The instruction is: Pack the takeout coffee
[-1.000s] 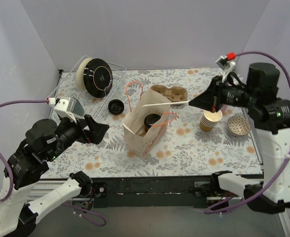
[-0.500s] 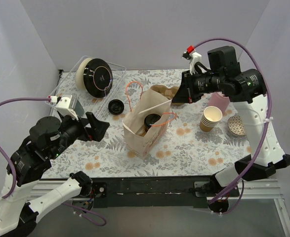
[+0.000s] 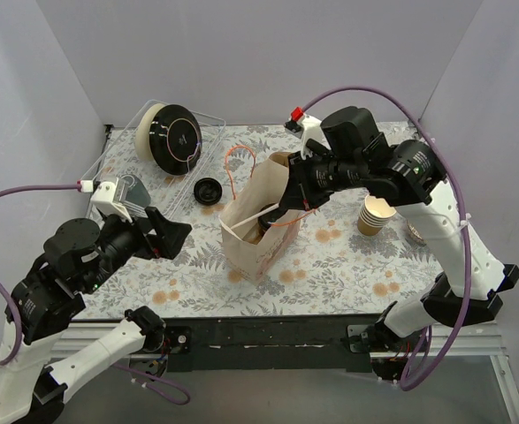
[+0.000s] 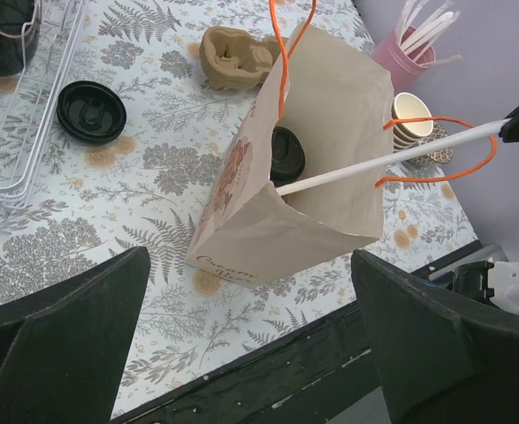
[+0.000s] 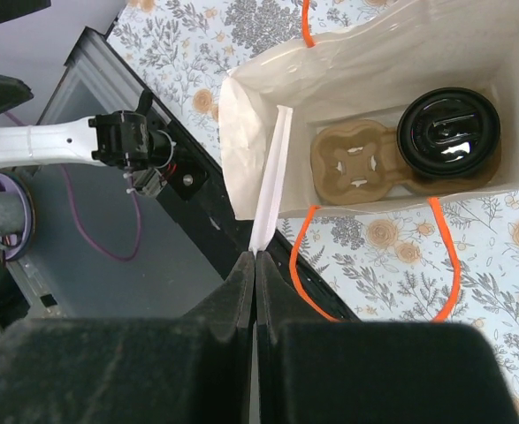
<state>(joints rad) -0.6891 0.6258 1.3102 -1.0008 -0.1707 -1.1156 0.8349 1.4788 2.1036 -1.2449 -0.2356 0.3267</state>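
The takeout coffee (image 5: 449, 132), a brown cup with a black lid, stands inside the open kraft paper bag (image 3: 252, 238) with orange handles, in a cardboard carrier (image 5: 354, 163). Its lid also shows in the left wrist view (image 4: 286, 155). My right gripper (image 3: 287, 205) hovers over the bag's mouth, shut on a white paper-wrapped straw (image 5: 272, 172) whose far end reaches into the bag. In its own view the gripper (image 5: 255, 256) pinches the straw's near end. My left gripper (image 3: 166, 234) is open and empty, left of the bag, and the bag lies ahead of it (image 4: 248, 265).
A wire rack (image 3: 122, 146) with a black-and-cream disc (image 3: 172, 132) stands at the back left. A loose black lid (image 3: 208, 188) lies left of the bag. A stack of paper cups (image 3: 376, 215), a pink cup of straws (image 4: 414, 49) and a second cardboard carrier (image 4: 232, 55) stand nearby.
My right arm has swung left from the pink cup to above the bag, carrying the straw, whose tip is now inside the bag. My left arm has barely moved.
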